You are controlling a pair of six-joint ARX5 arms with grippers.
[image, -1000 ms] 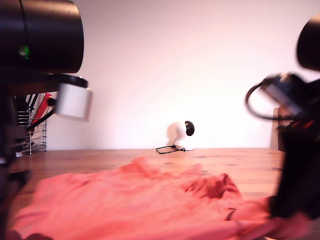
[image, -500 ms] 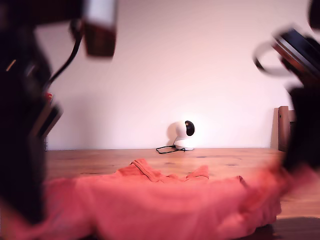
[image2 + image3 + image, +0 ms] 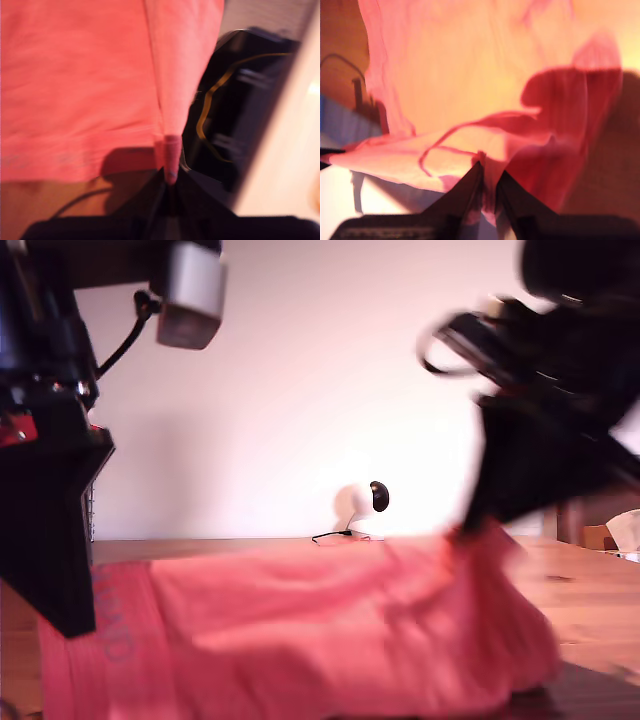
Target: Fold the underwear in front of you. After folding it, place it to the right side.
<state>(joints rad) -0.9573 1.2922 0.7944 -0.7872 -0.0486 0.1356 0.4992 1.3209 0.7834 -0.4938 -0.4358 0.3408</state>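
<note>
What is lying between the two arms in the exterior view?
The underwear spans the whole stretch, raised off the wooden table like a sheet. Behind it, a small white camera stands by the wall.

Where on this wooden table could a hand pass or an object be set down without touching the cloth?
Free: the bare wood strip at the exterior view's right, beyond the underwear, and the band behind it up to the small white camera. Crowded: the foreground, where the cloth hangs lifted between my first gripper and my second gripper.
</note>
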